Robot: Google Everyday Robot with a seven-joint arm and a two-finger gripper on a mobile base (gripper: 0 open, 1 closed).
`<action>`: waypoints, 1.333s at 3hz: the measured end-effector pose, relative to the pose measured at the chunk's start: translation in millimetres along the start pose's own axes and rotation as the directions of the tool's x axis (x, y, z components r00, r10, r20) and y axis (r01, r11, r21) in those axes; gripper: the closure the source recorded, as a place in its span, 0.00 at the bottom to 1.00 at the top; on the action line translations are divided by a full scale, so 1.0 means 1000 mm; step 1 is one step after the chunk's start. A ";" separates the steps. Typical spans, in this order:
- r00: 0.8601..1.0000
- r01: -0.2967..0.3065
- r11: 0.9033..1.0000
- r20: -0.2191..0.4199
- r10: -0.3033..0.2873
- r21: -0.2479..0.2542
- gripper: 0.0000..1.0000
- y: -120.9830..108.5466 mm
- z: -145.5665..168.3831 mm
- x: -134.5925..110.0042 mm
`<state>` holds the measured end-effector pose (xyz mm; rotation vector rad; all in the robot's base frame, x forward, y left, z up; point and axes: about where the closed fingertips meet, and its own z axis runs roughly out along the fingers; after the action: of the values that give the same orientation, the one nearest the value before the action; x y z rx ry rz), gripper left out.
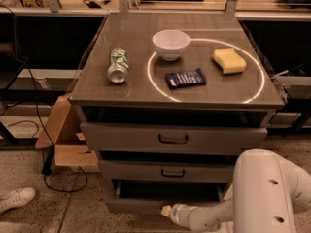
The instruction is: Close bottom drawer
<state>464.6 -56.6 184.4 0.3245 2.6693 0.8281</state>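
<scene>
camera view, the only one: bottom drawer [137, 207] sits lowest in the grey cabinet, pulled out toward the camera so that its dark inside shows behind the slim front panel. its long axis runs left to right, and the way shut is straight back, away from the camera. hand [166, 210], at the end of the white arm [265, 193] reaching in from the lower right, is at the front panel near its middle and seems to touch it; whether the hand is spread or pressed together i cannot tell. the panel lies directly beyond the hand, so a square push inward looks like the next need; a push off to one side might skew the drawer.

middle drawer [170, 171] and top drawer [172, 139] above are shut and out of the path. on the worktop [131, 89] lie a green can [117, 65] on its side, a white bowl [170, 43], a dark blue packet [185, 77] and a yellow sponge [229, 60], all well above. cardboard box [65, 140] and a white shoe [14, 199] rest on the floor to the left, apart from the drawer; nothing i can see blocks its travel.
</scene>
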 end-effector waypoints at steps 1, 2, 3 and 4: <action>1.000 -0.005 1.000 0.006 0.005 0.000 1.00 0.001 0.000 -0.001; 0.999 0.015 1.000 0.039 -0.014 -0.019 1.00 0.016 0.008 -0.021; 0.996 0.043 0.998 0.074 -0.040 -0.042 1.00 0.037 0.019 -0.045; 0.993 0.068 0.996 0.102 -0.062 -0.060 1.00 0.055 0.026 -0.063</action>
<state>538.5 -18.9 211.1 0.2555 2.5415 0.8512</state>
